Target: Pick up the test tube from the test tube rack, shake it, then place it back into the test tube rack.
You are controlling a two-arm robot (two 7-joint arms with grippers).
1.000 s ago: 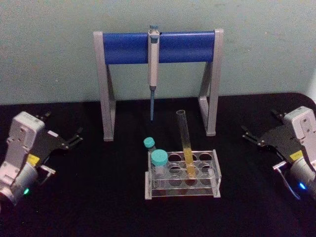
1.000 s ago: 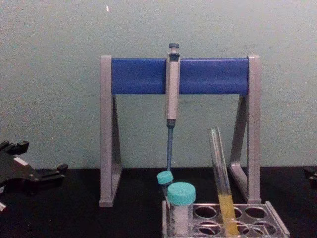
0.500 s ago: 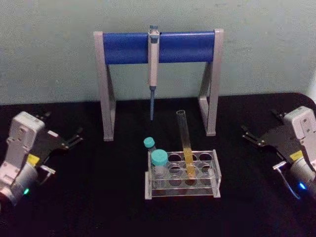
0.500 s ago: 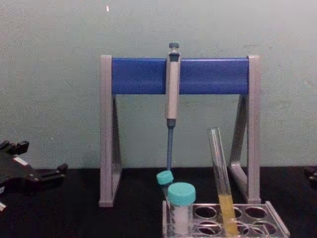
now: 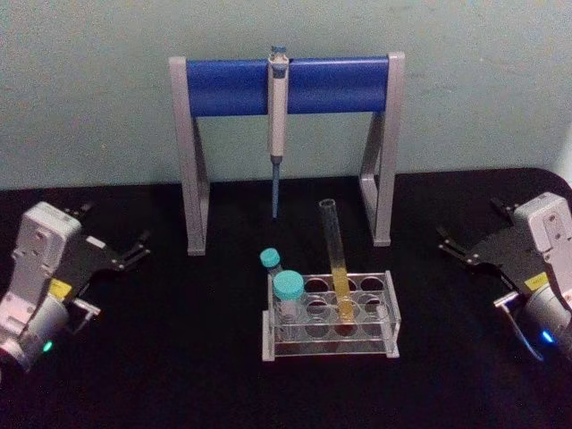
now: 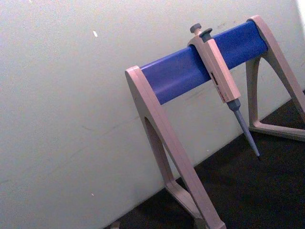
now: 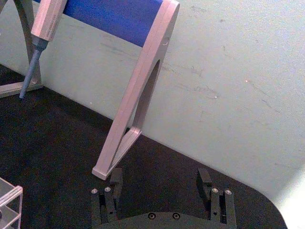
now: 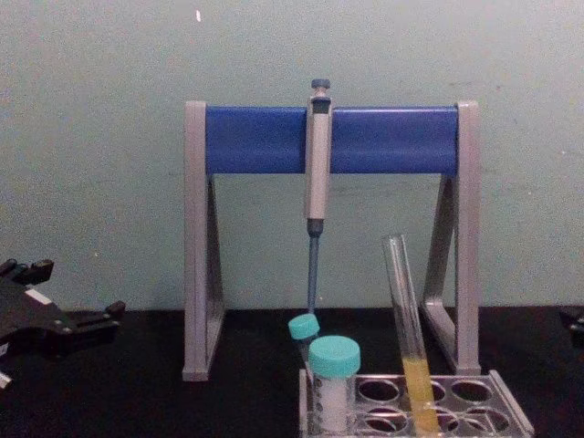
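Observation:
The test tube [image 5: 336, 259] is a long clear tube with yellow-orange liquid in its lower part. It leans in a hole of the clear test tube rack [image 5: 331, 345] at the table's middle. From the chest it rises above the rack [image 8: 513, 412] as a slanted tube [image 8: 408, 328]. My left gripper [image 5: 114, 225] rests open at the far left, well away from the rack, and shows low in the chest view [image 8: 73, 290]. My right gripper [image 5: 469, 222] rests open at the far right, its two fingers spread apart in the right wrist view [image 7: 159, 181].
A tall grey-and-blue pipette stand [image 5: 284, 85] straddles the table behind the rack, with a grey pipette [image 5: 277, 125] hanging from its bar, tip down. Two teal-capped tubes [image 5: 289, 288] stand in the rack's left end. A pale wall closes off the back.

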